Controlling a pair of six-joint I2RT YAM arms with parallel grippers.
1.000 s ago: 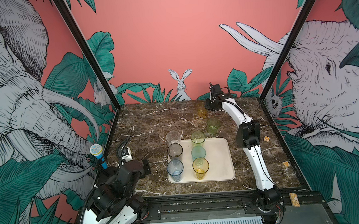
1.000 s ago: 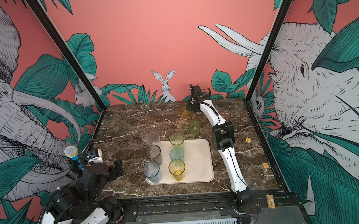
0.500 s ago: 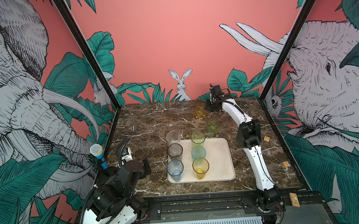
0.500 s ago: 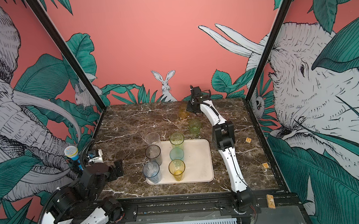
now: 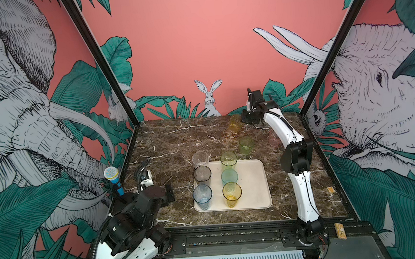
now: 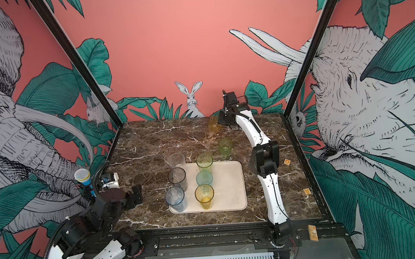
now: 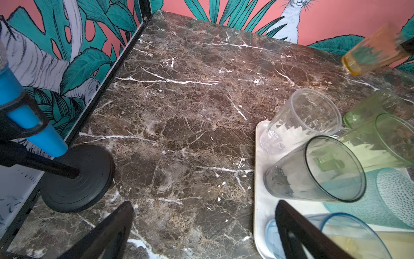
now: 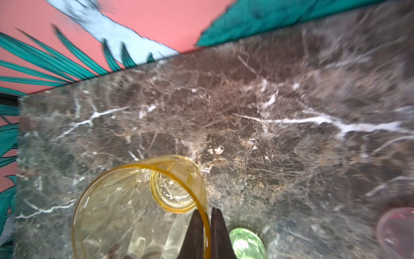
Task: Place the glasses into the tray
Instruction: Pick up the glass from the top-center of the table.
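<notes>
One amber glass point(image 5: 235, 124), rim clamped by right end effector point(image 8: 205, 210), tray point(image 5: 255, 181) apart

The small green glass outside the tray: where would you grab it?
The green glass stands upright with its mouth open, so come straight down from above and pinch its rim wall, one jaw inside and one outside.

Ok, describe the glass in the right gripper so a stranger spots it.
Go to the marble table's far edge, right of the painted rabbit. There the right gripper pinches the rim of a tilted amber glass; the green glass nearest it stands upright.
</notes>
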